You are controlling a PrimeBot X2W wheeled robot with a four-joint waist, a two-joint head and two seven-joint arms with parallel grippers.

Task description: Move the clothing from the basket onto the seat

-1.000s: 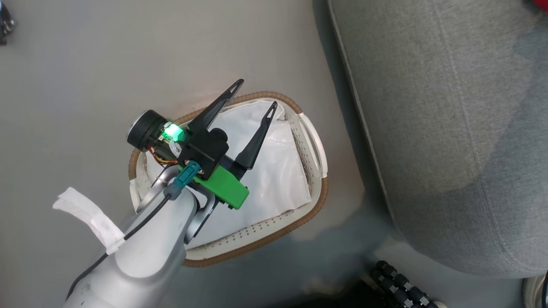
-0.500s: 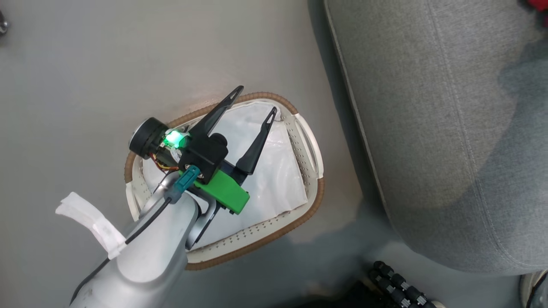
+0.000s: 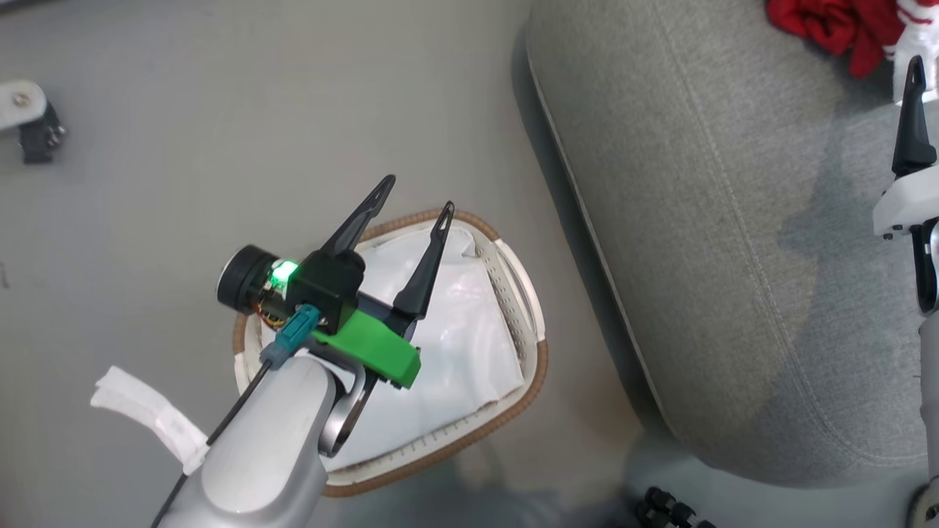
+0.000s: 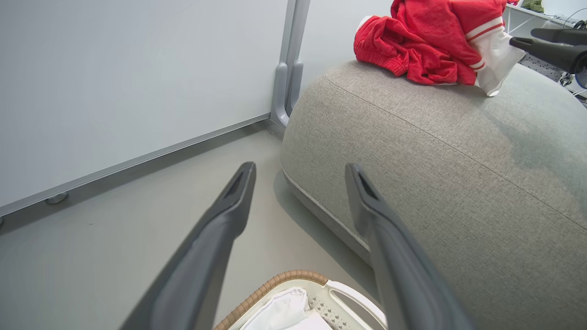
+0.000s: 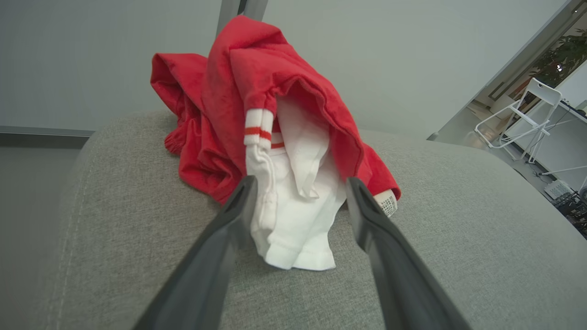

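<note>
The red clothing (image 5: 257,91) with white striped trim lies bunched on the grey seat (image 5: 458,229). My right gripper (image 5: 301,183) is open, its fingers on either side of the garment's white part, which rests on the cushion. The clothing (image 3: 829,22) shows at the top right of the seat (image 3: 733,220), beside one right finger (image 3: 913,125). My left gripper (image 3: 416,195) hangs open and empty over the basket (image 3: 539,367), which holds a white liner (image 3: 455,323). The left wrist view shows the left gripper (image 4: 300,169), the clothing (image 4: 422,41), the seat (image 4: 435,160) and the basket's rim (image 4: 275,284).
The basket stands on the grey floor just left of the seat's rounded edge. A white foot with a black wheel reaches in at far left. A wall with a grey post (image 4: 286,91) stands behind the seat. A white folding chair (image 5: 527,114) is far off.
The head camera has swung, bringing the red clothing and a finger of my right gripper into view at the seat's far right. My left gripper stays open over the basket.
</note>
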